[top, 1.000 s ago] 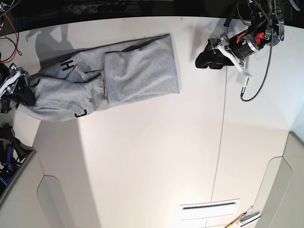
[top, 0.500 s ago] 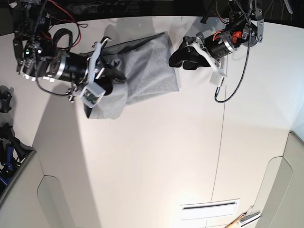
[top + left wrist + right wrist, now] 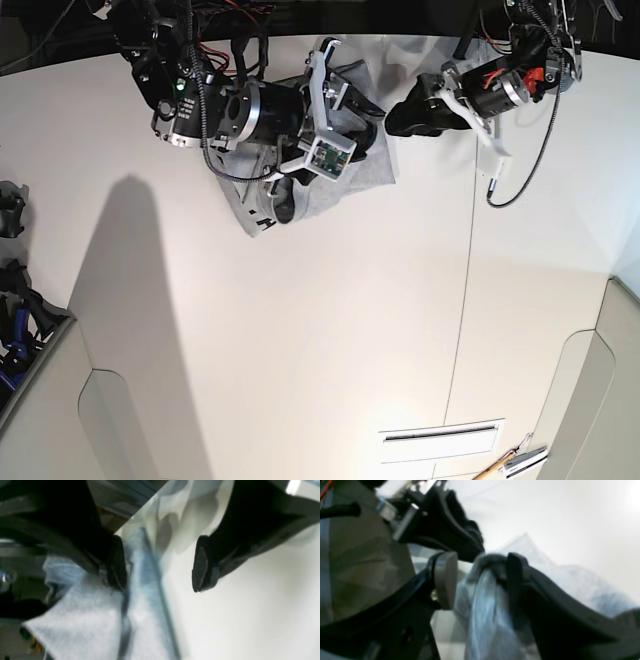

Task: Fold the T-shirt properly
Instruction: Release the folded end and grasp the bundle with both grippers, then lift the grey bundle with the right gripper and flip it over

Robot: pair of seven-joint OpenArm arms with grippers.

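The right hand (image 3: 482,581), fingers parted, has moved rightward over the bunched grey T-shirt (image 3: 495,635); grip unclear.

Dark fingers (image 3: 116,562) apart, grey T-shirt (image 3: 145,600) below, pale table (image 3: 250,620)

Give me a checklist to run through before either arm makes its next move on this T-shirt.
- Left tool open: ok, fingers apart.
- Right tool open: ok, fingers apart.
- T-shirt smooth: not ok, it rises in a bunched fold between the right tool's fingers.
- Left tool free of the cloth: cannot tell, one finger overlaps it in the left wrist view.
- Folded edges lined up: cannot tell, the right arm hides much of the shirt.
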